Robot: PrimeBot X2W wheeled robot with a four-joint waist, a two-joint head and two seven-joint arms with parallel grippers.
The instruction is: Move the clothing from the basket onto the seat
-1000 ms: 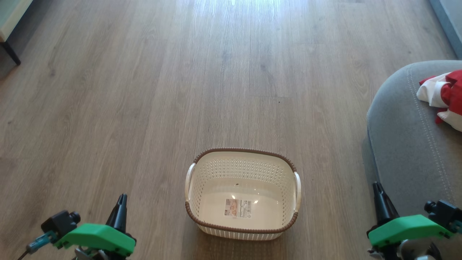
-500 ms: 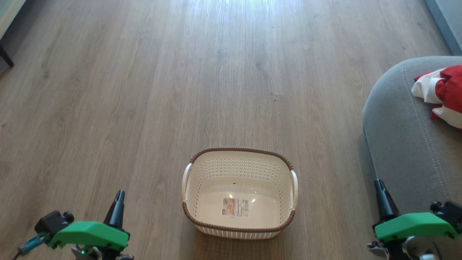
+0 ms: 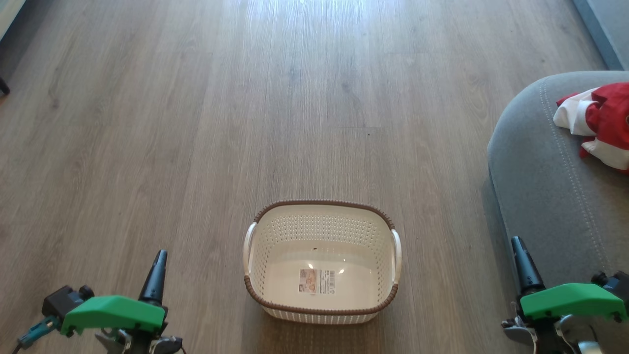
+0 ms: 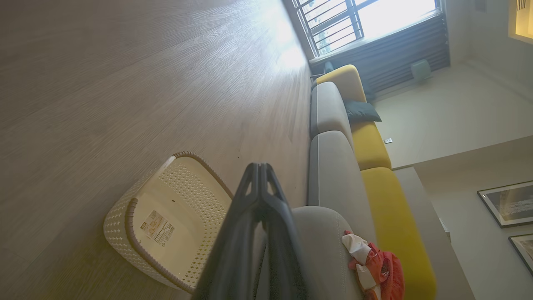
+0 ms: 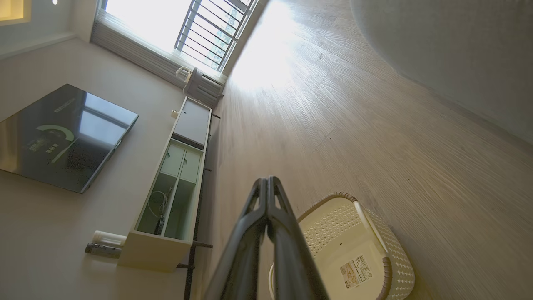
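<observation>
My left gripper (image 3: 158,260) and right gripper (image 3: 517,246) both hang with fingers pressed together, gripping nothing, since the basket (image 3: 322,202) between them sits empty. The clothing (image 3: 597,123) lies ahead of my right gripper on the seat (image 3: 535,196), so I judge the job done.

Basket (image 3: 322,230) on wood floor (image 3: 196,123) — clothing (image 3: 607,110) on seat (image 3: 535,187)

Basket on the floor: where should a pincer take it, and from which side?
Likely the white handle on its right side, from above with the right pincer: it bows clear of the perforated wall, leaving a finger gap, and the basket stands upright.
</observation>
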